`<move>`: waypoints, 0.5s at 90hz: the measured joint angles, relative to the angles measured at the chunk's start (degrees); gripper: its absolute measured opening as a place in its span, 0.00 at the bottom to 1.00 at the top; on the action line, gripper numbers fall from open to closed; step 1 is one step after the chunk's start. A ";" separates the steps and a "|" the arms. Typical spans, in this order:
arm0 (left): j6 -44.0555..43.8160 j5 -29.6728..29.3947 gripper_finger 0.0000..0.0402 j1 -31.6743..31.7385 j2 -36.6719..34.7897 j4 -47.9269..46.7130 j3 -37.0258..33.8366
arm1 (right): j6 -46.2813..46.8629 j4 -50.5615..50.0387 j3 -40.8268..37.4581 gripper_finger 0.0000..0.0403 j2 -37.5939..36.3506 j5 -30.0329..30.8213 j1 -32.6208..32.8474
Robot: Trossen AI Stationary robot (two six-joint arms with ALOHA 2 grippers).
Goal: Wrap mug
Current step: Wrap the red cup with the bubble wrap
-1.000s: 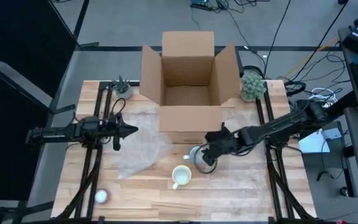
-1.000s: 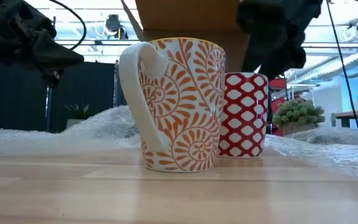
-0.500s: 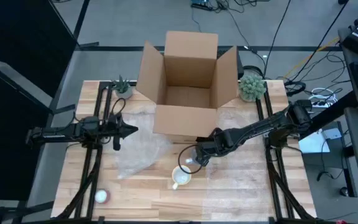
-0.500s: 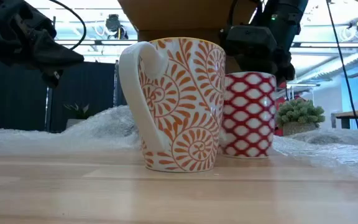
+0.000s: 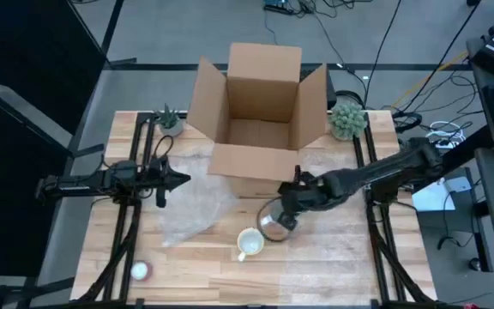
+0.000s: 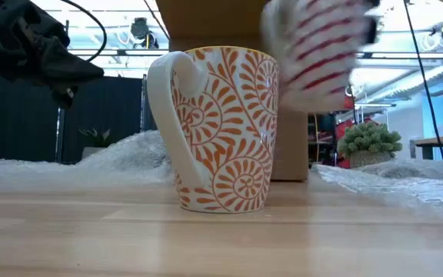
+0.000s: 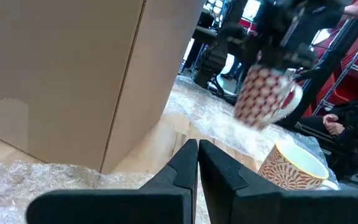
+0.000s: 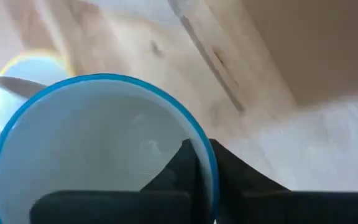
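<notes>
My right gripper (image 5: 292,204) is shut on a red-and-white patterned mug (image 7: 263,96) with a blue rim, held above the table in front of the cardboard box (image 5: 260,112). In the low view the mug (image 6: 314,54) shows blurred, high up. An orange-patterned white mug (image 6: 221,131) stands upright on its base on the wood just near of it (image 5: 249,243). My left gripper (image 5: 183,179) waits shut at the table's left, over a sheet of bubble wrap (image 5: 195,210). My right gripper grips the red mug's wall at the rim (image 8: 191,129), one finger inside (image 8: 188,165) and one outside (image 8: 232,177). The fingers come from above, slanting in from the table's right. The mug hangs tilted, lifted clear of the table.
A second sheet of bubble wrap (image 5: 341,232) covers the table's right part. Small potted plants (image 5: 347,118) (image 5: 168,118) stand beside the box at the far corners. A small white object (image 5: 140,271) lies near the front left edge.
My right gripper has come down over the red mug and shut on its rim. It has then raised the mug off the table and tipped it. The orange mug has stayed in place.
</notes>
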 joint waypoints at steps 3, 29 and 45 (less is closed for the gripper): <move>0.01 0.00 0.01 -0.01 0.02 0.00 0.00 | 3.34 -3.17 -0.19 0.02 -1.45 -0.03 1.46; 0.04 -0.91 0.01 0.01 0.00 0.00 0.00 | 28.93 -13.98 -10.83 0.01 -8.10 -1.77 13.54; 0.04 -1.73 0.01 0.00 0.00 0.00 0.00 | 34.91 -11.44 -21.61 0.01 -9.57 -1.82 13.86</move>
